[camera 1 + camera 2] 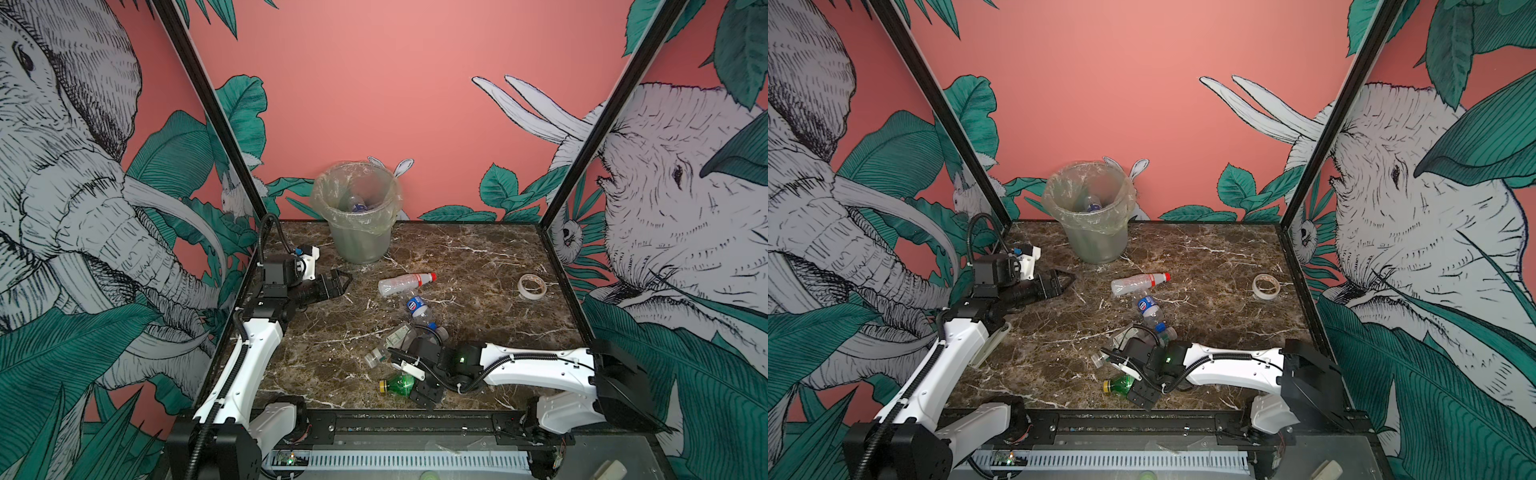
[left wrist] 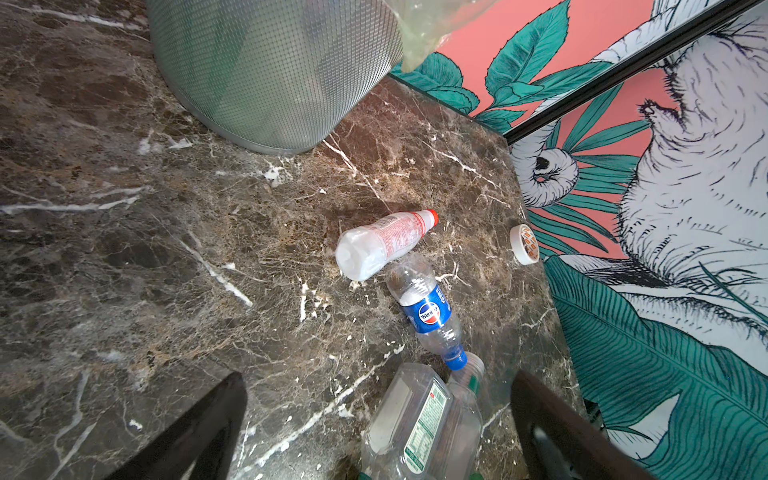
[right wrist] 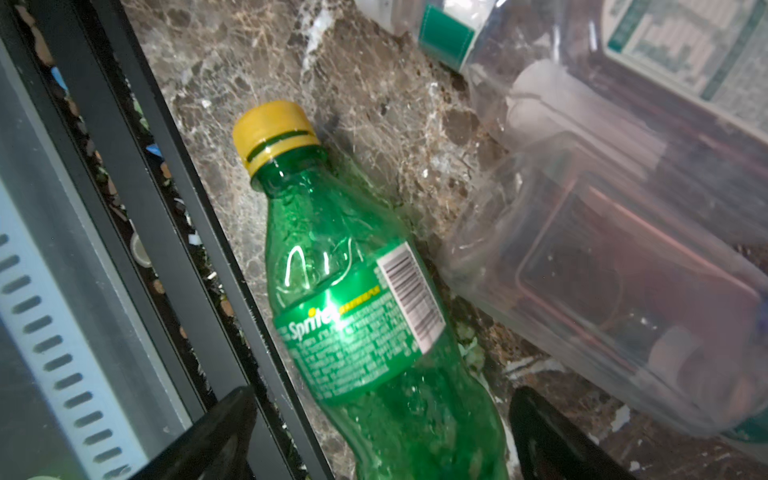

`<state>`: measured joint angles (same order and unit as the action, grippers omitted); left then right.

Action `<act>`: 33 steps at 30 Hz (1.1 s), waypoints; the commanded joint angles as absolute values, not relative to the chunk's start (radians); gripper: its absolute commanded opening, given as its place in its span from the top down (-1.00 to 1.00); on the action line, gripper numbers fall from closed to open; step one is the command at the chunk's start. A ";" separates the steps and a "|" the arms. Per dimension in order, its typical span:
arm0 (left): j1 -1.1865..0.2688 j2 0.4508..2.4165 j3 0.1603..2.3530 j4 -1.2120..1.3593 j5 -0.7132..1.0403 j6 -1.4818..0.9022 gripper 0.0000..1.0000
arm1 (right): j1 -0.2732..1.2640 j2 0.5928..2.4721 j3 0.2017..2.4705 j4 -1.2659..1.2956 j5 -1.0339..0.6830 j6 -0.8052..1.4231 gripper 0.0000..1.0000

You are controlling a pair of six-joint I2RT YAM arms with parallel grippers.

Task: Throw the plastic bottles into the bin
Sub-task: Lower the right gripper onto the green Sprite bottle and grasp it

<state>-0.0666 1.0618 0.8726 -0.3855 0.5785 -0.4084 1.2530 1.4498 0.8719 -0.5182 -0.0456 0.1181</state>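
Fig.: table (image 1: 478, 266) seen in both top views and both wrist views.

- **Bin:** the bin (image 1: 359, 245) stands at the far edge, left of centre, liner over its rim. A binned bottle (image 1: 358, 205) w/ blue label shows inside.
- **Centre of table:** red-cap bottle (image 1: 405, 284) lies on its side, w/ blue-label bottle (image 1: 417, 306) just beside it on the near side.
- **Toward near edge:** square clear bottle (image 2: 419, 424) lies further that way. Green bottle (image 3: 353, 291), yellow cap, lies along the near edge.
- **Right edge:** tape roll (image 1: 532, 286) lies near it.
- **L pincer** (image 1: 345, 281): jaws wide, empty, near the left edge in front of the bin.
- **R pincer** (image 3: 380, 390): jaws wide, straddling the green bottle's lower body. Gap visible on one side, so no firm grip seen.
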 commanded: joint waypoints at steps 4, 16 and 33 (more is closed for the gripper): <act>-0.068 1.064 0.888 -0.408 0.566 -0.405 -0.99 | 1.261 1.507 0.909 -0.477 -0.039 0.063 -0.81; -0.068 1.073 0.896 -0.454 0.535 -0.368 -0.99 | 1.262 1.588 0.936 -0.466 -0.049 0.026 -0.50; -0.067 1.078 0.881 -0.446 0.528 -0.364 -0.99 | 1.287 1.592 0.915 -0.433 -0.071 0.087 -0.07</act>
<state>-0.0666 1.0794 0.8764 -0.4294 0.5327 -0.3801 1.2770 1.5848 0.9157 -0.4423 -0.0643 0.0708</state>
